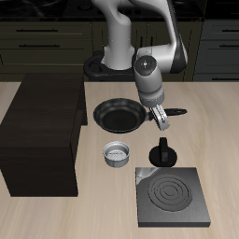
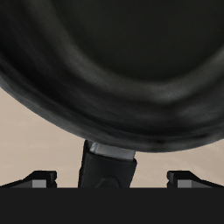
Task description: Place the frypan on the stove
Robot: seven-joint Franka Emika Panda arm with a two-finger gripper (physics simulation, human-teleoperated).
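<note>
The frypan sits flat on the counter toward its back edge, near the middle of that edge, with its round black bowl just beside the dark brown cabinet block; its straight handle runs away from the cabinet and disappears under the arm. The gripper is low over that handle; in the wrist view the pan's rim fills most of the frame and the handle runs between the two fingertips, which stand spread on either side of it with light counter showing between each tip and the handle, so nothing is pinched. Nearer the front edge from the pan, the small silver-grey bowl stands alone; beside it, the stove's black control knob sits just behind the stove; the stove lies flat close to the counter's front edge, well apart from the pan, with its ring burner bare.
</note>
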